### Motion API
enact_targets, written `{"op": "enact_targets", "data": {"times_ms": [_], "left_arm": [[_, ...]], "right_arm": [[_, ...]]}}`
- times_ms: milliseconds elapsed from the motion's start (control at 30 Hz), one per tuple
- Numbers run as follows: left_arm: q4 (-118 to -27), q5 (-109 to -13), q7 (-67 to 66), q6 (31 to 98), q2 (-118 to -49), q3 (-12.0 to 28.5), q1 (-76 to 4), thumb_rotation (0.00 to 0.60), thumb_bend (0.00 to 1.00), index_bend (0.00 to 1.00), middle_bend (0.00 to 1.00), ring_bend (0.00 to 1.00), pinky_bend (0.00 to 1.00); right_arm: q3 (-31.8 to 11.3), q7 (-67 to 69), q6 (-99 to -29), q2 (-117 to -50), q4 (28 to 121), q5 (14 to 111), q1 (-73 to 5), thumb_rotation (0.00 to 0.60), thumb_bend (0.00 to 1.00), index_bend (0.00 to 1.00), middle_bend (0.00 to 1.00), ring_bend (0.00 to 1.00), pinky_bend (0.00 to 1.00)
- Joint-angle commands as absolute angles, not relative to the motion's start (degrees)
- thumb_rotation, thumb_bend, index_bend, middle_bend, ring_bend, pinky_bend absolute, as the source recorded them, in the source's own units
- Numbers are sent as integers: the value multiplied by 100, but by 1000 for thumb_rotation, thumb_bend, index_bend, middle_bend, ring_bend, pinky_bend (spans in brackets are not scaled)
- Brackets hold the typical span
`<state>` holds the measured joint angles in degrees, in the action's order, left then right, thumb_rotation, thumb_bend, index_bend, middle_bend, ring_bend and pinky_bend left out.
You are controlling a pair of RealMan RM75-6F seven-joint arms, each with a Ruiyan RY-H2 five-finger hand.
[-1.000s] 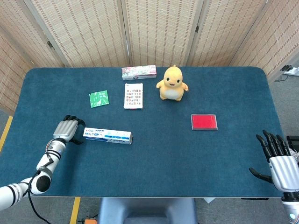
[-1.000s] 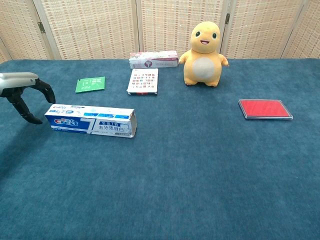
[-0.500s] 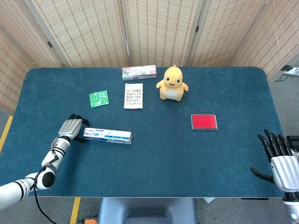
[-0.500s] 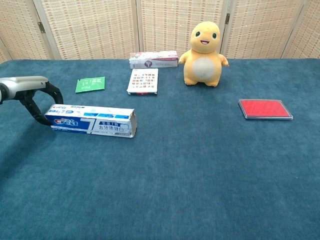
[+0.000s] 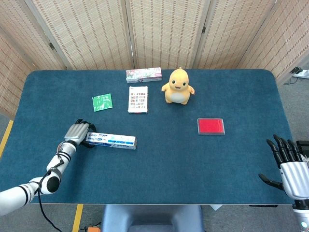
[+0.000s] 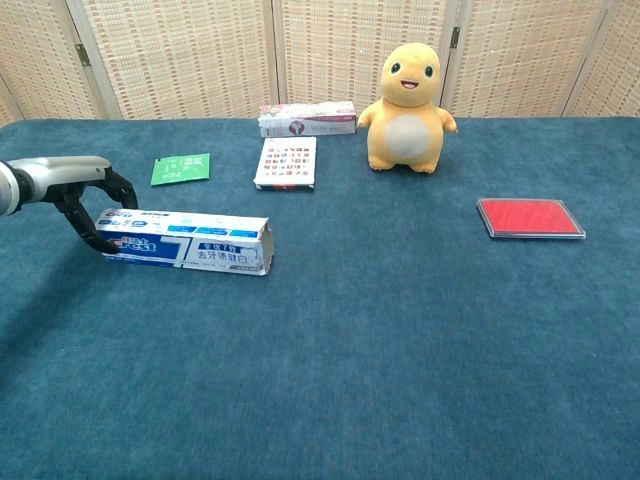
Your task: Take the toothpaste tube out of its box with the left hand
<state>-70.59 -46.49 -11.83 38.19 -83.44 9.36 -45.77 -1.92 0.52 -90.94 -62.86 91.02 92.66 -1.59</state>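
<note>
The blue-and-white toothpaste box lies flat on the blue table, left of middle, its long side running left to right. No tube shows outside it. My left hand is at the box's left end, its curled fingers apart and straddling that end, thumb on the near side and the others on the far side. The thumb tip looks close to or touching the box's front face. My right hand hangs off the table's near right corner, fingers spread, holding nothing. The chest view does not show it.
A yellow plush toy stands at the back middle. Beside it lie a pink box, a printed card and a green packet. A red case lies to the right.
My left hand has moved right, from a little way left of the box until its fingers sit around the box's left end. The box and my right hand have stayed put.
</note>
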Motion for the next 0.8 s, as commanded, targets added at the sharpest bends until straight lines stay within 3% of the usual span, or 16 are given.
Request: {"op": "enact_targets", "data": {"times_ms": [33,167,400,800], "left_arm": [[-6965,-4793,-1031,3919,-8406,970,-4536,600,195,471,417,208,0],[-6899,-4994,-789,3891,-8414,999,-4495,600,218,499,442,219,3],[-6859,-5297,-511,3903,-8409,1004,-4435,600,356,557,492,274,23],[-7336,-5382,-540,3740,-8016,949,-4483,600,373,566,503,280,16]], "right_arm": [[-197,49,-9094,-6289,9102,9261,-160,600,107,0,0,0,0],[-197,14,-9072,-6297,9112,9254,-168,600,107,0,0,0,0],[-203,10,-9119,-6302,9118,9259,-147,600,106,0,0,0,0],[-202,37,-9174,-6305,9100,9300,-129,600,106,0,0,0,0]]}}
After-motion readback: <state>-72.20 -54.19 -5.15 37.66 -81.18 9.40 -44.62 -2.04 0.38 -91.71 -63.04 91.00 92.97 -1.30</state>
